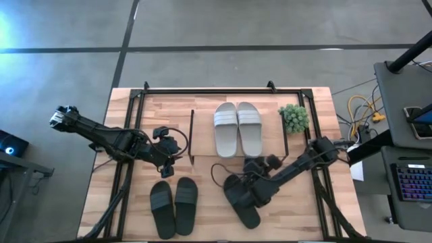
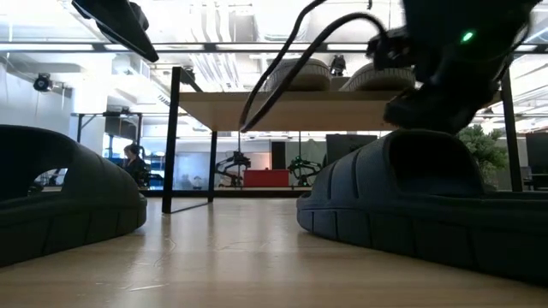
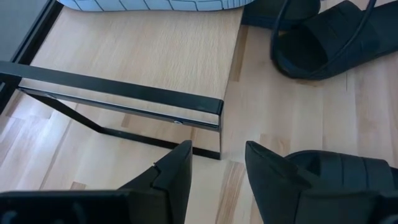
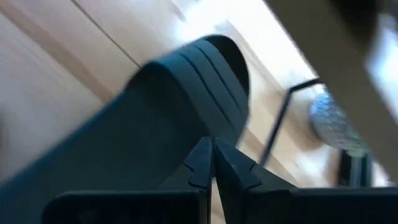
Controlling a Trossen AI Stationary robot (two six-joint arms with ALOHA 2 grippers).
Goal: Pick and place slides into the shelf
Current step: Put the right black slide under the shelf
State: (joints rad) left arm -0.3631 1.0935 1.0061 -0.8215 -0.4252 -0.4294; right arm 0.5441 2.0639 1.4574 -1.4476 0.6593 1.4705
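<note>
The shelf point(image 1: 202, 121) stands at the table's far middle, and the grey-white pair of slides point(image 1: 237, 128) lies on its top board. One black pair point(image 1: 173, 206) lies near the front left. Another black slide point(image 1: 241, 200) lies front right, under my right gripper point(image 1: 253, 191). That gripper is shut point(image 4: 211, 155) and sits just above the slide's ribbed strap point(image 2: 428, 150). My left gripper point(image 3: 217, 165) is open and hovers by the shelf's left side frame point(image 3: 124, 93), touching nothing. The right arm hides any further black slide. My right gripper comes down slanting from the table's right over the black slide's strap point(image 4: 205, 68). Its fingertips point(image 4: 200, 155) are together with nothing between them. Whether they touch the slide I cannot tell. The slide rests on the table.
A small green plant point(image 1: 293, 118) stands at the shelf's right end. A black cable point(image 1: 219, 172) loops over the table between the shelf and the right gripper. Black frame rails point(image 1: 202, 90) run along the table's edges. A side desk with a keyboard point(image 1: 412, 182) stands to the right.
</note>
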